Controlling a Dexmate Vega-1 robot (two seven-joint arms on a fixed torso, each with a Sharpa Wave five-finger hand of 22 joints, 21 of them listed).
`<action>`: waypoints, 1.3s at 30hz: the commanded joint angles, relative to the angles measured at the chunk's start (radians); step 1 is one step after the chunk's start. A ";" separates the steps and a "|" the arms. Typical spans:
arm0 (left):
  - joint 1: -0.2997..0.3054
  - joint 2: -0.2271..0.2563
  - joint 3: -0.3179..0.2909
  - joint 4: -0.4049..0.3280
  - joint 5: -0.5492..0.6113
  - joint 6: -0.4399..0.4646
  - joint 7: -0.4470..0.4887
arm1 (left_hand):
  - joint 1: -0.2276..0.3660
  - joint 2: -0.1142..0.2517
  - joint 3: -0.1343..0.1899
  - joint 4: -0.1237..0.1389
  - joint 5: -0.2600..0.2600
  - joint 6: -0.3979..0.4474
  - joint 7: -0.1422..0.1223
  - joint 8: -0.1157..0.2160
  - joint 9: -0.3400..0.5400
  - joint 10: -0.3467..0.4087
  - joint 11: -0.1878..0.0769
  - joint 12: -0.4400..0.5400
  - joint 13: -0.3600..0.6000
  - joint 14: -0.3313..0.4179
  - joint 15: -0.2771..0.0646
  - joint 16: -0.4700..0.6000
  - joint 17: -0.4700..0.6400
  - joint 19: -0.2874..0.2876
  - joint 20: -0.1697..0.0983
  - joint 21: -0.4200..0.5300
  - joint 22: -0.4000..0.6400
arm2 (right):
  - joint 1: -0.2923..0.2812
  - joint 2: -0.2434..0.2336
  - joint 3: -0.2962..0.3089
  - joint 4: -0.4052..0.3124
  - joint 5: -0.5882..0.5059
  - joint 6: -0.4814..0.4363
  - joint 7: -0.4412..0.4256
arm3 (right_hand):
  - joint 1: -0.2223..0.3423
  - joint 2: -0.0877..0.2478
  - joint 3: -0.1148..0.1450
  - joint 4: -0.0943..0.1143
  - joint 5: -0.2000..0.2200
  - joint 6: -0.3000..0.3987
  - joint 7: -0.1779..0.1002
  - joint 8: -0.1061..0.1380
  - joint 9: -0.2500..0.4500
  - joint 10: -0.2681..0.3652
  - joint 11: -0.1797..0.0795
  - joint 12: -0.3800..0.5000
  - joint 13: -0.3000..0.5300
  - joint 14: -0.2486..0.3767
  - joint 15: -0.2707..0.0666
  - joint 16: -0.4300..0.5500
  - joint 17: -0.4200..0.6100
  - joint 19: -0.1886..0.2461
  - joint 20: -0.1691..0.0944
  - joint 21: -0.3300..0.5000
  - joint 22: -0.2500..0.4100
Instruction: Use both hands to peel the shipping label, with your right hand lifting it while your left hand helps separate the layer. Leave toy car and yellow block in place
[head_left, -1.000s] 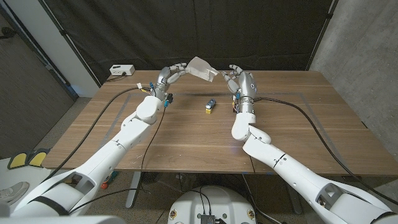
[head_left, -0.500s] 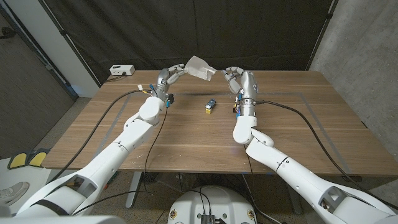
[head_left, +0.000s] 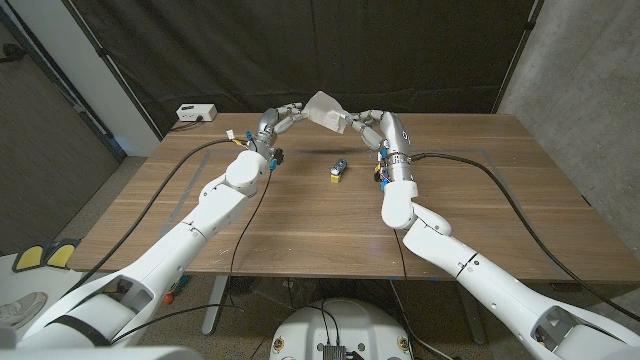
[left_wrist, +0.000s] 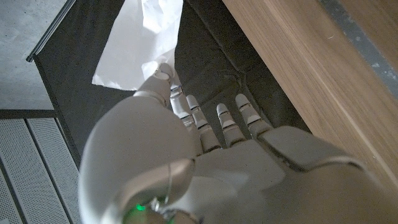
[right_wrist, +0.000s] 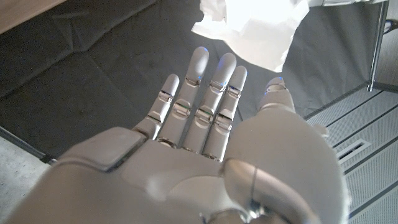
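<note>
— Holding what? Thin, crumpled white shipping label (head_left: 326, 109), raised above worktop's (head_left: 300, 220) far edge, pinched by left robot hand (head_left: 277, 120).
— Right robot hand (head_left: 373, 124)? Touching label's other end; grip unclear.

Robot lab, black curtain (head_left: 300, 50) backdrop, wooden table (head_left: 300, 215), cables (head_left: 520, 215), concrete wall (head_left: 580, 60)

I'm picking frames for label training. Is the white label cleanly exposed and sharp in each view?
Head view: the label is sharp and evenly lit against the dark curtain. Left wrist view: bright but creases readable. Right wrist view: blown out to glare, surface detail lost.
</note>
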 joint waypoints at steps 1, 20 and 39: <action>-0.012 0.006 0.022 -0.018 0.028 0.019 -0.002 | 0.000 -0.009 0.006 -0.002 0.000 0.142 0.093 0.028 0.042 0.003 0.000 -0.003 -0.002 -0.007 -0.045 0.000 0.002 -0.002 0.002 0.008 0.002 | -0.015 -0.024 0.003 -0.145 -0.012 -0.217 0.155 | -0.011 -0.012 -0.016 -0.001 0.007 -0.004 0.003 -0.013 0.001 -0.008 0.008 -0.005 -0.004 0.001 -0.108 0.007 -0.002 -0.003 0.009 0.007 0.006; -0.017 0.012 0.044 -0.021 0.087 0.000 0.001 | 0.008 -0.012 0.009 -0.005 -0.001 0.148 0.101 0.011 0.024 0.003 -0.002 -0.012 -0.007 -0.014 -0.051 -0.003 0.002 0.003 -0.008 0.013 0.001 | 0.017 -0.018 -0.046 -0.246 0.028 -0.409 0.263 | 0.018 -0.002 -0.021 -0.010 0.025 0.002 0.016 -0.040 -0.005 -0.005 0.025 -0.006 -0.007 0.002 -0.108 0.034 -0.012 -0.021 0.020 0.021 0.011; -0.027 0.017 0.075 -0.012 0.233 -0.048 0.043 | 0.013 -0.017 0.010 -0.005 0.000 0.156 0.105 -0.003 0.013 0.009 -0.003 -0.015 -0.008 -0.013 -0.056 -0.003 0.002 0.004 -0.010 0.015 0.000 | 0.066 0.047 -0.068 -0.212 0.093 -0.444 0.246 | 0.043 0.008 -0.023 -0.017 0.039 0.016 0.039 -0.058 -0.005 0.012 0.030 0.004 -0.001 -0.012 -0.105 0.057 -0.014 -0.030 0.034 0.049 0.030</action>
